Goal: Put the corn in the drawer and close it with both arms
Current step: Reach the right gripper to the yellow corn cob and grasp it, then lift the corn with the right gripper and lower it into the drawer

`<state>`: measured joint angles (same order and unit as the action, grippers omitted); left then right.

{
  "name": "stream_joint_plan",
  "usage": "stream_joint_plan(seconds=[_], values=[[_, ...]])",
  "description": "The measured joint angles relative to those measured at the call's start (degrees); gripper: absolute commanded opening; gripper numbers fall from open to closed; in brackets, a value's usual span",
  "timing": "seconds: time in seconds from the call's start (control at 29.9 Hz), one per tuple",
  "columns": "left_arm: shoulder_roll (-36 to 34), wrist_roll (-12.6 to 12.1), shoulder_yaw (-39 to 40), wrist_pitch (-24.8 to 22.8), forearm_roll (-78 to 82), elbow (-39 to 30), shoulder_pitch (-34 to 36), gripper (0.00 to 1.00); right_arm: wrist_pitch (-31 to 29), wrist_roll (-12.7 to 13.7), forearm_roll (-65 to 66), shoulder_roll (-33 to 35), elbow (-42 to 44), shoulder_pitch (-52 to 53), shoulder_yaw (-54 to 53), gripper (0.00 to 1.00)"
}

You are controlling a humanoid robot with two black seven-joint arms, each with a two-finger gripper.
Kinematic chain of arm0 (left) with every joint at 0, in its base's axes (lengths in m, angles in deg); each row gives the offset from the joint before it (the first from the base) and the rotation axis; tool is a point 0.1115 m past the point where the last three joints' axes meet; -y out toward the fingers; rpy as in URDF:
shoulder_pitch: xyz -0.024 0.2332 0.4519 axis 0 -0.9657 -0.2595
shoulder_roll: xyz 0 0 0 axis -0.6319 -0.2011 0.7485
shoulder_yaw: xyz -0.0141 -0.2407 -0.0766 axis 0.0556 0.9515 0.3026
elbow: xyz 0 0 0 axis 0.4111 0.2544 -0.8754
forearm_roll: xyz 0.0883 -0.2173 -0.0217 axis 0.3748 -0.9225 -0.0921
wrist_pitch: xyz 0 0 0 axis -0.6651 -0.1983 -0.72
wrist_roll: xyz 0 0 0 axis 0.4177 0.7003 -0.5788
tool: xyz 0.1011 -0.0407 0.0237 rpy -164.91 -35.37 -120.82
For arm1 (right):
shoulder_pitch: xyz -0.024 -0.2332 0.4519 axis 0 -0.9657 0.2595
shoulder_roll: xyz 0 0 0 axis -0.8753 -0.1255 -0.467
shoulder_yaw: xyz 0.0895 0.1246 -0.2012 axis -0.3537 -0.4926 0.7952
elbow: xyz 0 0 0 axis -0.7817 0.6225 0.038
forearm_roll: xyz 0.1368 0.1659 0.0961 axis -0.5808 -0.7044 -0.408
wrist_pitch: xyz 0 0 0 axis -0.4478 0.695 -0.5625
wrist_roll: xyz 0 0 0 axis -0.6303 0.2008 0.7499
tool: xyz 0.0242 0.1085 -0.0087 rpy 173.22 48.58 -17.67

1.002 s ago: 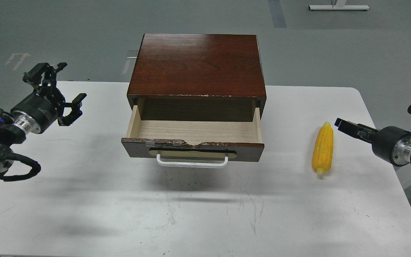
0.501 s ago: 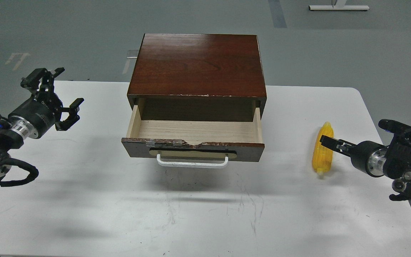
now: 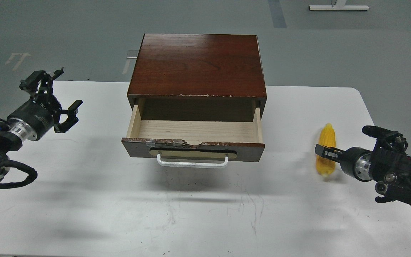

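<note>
The corn (image 3: 327, 137) lies on the white table (image 3: 198, 214), right of the cabinet, narrow end pointing away from me. The drawer (image 3: 137, 149) is pulled out, with its pale wood inside bare and its white handle (image 3: 191, 164) facing me. My right gripper (image 3: 324, 152) reaches in from the right and sits over the lower middle of the corn. Its dark fingers overlap the cob, and I cannot tell whether they are clamped on it. My left gripper (image 3: 57, 95) hangs open and empty above the table, well left of the drawer.
The dark brown cabinet (image 3: 198, 64) stands at the back middle of the table. The table's right edge is close behind the right arm. A white stand base (image 3: 337, 7) is on the grey floor far behind.
My right gripper has come down and toward me, from beside the corn's far tip onto its lower middle. The corn has shifted slightly. My left gripper has drawn back a little to the left.
</note>
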<state>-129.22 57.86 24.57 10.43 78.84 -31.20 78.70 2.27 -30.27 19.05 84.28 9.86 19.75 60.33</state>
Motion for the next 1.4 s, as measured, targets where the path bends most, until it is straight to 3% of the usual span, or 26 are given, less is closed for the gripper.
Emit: stream_joint_plan(seconds=[0.2,0.3,0.43,0.6,0.7,0.73,0.84,1.14,1.2,1.3,1.34,1.4], values=[[0.00,0.11,0.01,0.12,0.00,0.00,-0.41,0.98,0.18,0.00,-0.05,-0.22,0.33,1.41,0.32,0.06],[0.00,0.11,0.01,0.22,0.00,0.00,-0.45,0.98,0.26,-1.88,0.62,0.64,-0.44,4.44,0.31,0.06],[-0.03,0.17,0.03,0.23,0.00,0.00,-0.46,0.98,0.62,-9.70,6.96,5.43,-2.53,12.13,0.25,0.06],[-0.17,0.17,0.05,0.23,0.00,-0.01,-0.46,0.98,5.37,-25.83,27.76,8.23,-3.79,24.22,-0.14,0.07],[-0.19,0.17,0.04,0.24,0.00,0.00,-0.47,0.98,8.08,-33.39,36.20,7.81,-4.60,29.78,-0.16,0.07],[-0.19,0.17,0.05,0.26,0.00,0.00,-0.47,0.98,8.33,-34.60,38.33,7.31,-4.77,31.49,-0.15,0.07],[-0.23,0.12,0.15,0.31,0.00,0.00,-0.46,0.98,8.67,-36.03,44.53,3.94,-5.10,35.58,0.04,0.08],[-1.36,0.09,0.64,0.32,0.00,-0.16,-0.40,0.98,8.73,-36.29,56.01,-11.58,-4.02,35.65,5.67,0.20],[-1.69,0.09,0.71,0.32,0.00,-0.21,-0.39,0.98,8.73,-36.29,56.08,-14.52,-1.89,35.61,7.14,0.30],[-2.26,0.12,0.72,0.31,0.00,-0.21,-0.39,0.98,8.73,-36.28,56.00,-18.36,1.22,35.61,7.85,0.63],[-2.60,0.14,0.72,0.31,0.00,-0.19,-0.39,0.98,8.72,-36.27,55.91,-19.53,1.98,35.61,7.95,0.80],[-3.11,0.22,0.73,0.28,-0.01,-0.18,-0.39,0.98,8.72,-36.27,55.74,-21.04,2.61,35.48,8.13,0.90]])
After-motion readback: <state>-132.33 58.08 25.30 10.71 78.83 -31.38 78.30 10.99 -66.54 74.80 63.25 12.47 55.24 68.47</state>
